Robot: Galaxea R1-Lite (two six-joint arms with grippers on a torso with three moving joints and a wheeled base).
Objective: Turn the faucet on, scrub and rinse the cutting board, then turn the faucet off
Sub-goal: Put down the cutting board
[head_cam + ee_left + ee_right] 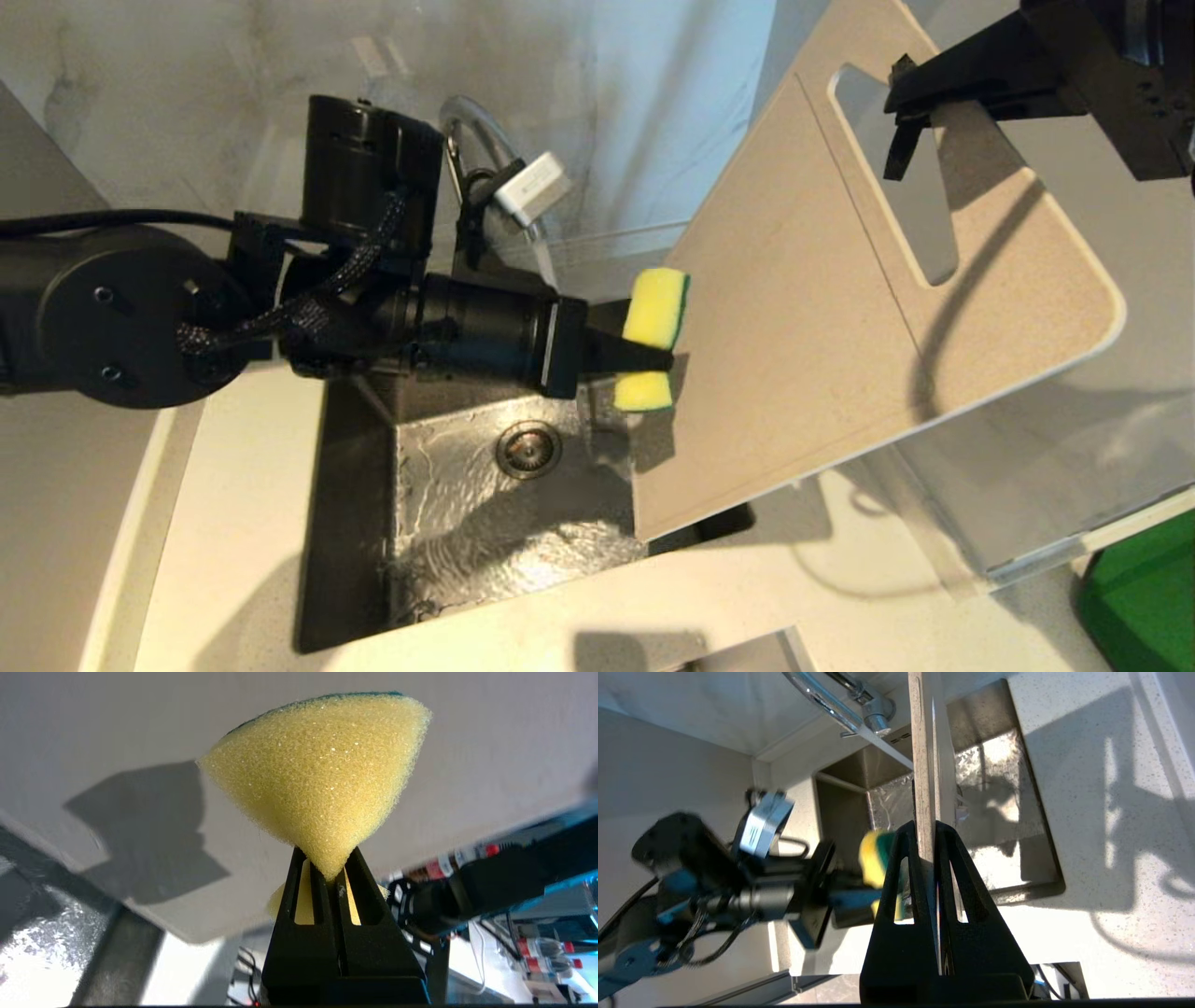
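Gripping a yellow sponge point(653, 322) in the left hand point(627, 355), fingers point(322, 905) pinched tight at its middle so the foam is flaring out to either side. Holding the sponge's green face just short of the board point(803, 345), near its lower left edge, over the sink point(467, 504).

Clamping the board edge-on in the right hand point(904, 131), closed on the strip beside the handle slot point(896, 177) at its upper end. Holding the board tilted, lower corner hanging over the basin, slot end raised toward the right.

Running water from the faucet point(840, 707): thin stream point(889, 751) slanting down toward the board, wet sheen rippling across the basin floor around the drain point(528, 448).

Lying at the far lower right on the pale surface point(597, 597): corner of a green mat point(1144, 597).
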